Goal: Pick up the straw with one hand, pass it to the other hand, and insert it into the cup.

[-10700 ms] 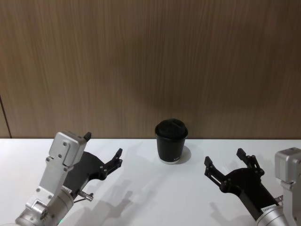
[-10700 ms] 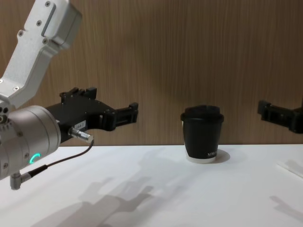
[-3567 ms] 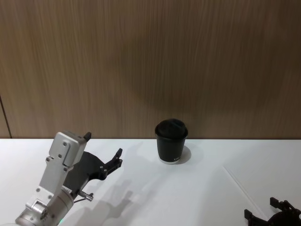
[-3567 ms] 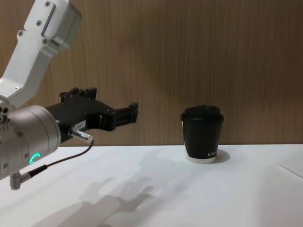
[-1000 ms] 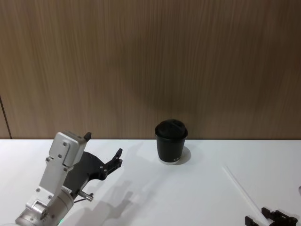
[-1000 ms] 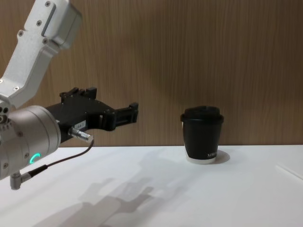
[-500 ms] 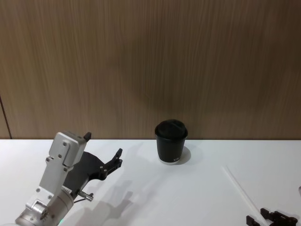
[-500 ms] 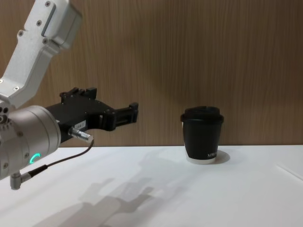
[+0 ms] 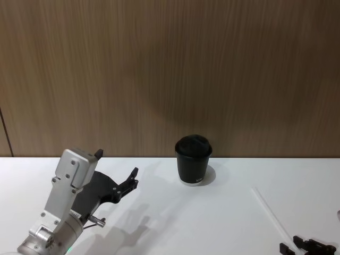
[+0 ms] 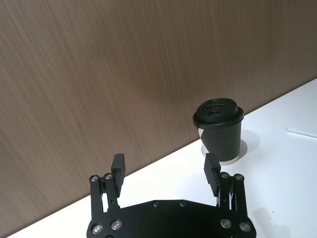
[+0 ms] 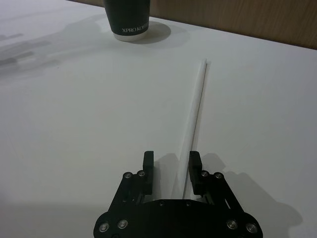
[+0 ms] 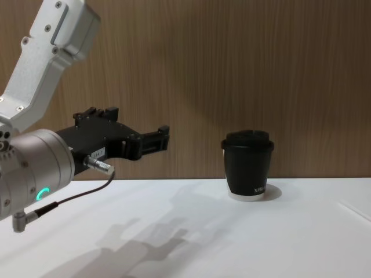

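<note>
Right tool (image 11: 171, 164) is low over the surface (image 11: 74, 124), spread either side of the straw (image 11: 198, 106); my left tool (image 10: 165, 163) hangs spread, left of the cup (image 10: 221, 134).

The cup (image 11: 126, 17), far on the desk (image 11: 74, 124), bears white lettering just above its base, reading about "XPRO KOFFEE" in the right wrist view. From the chest view it is too small to read.
</note>
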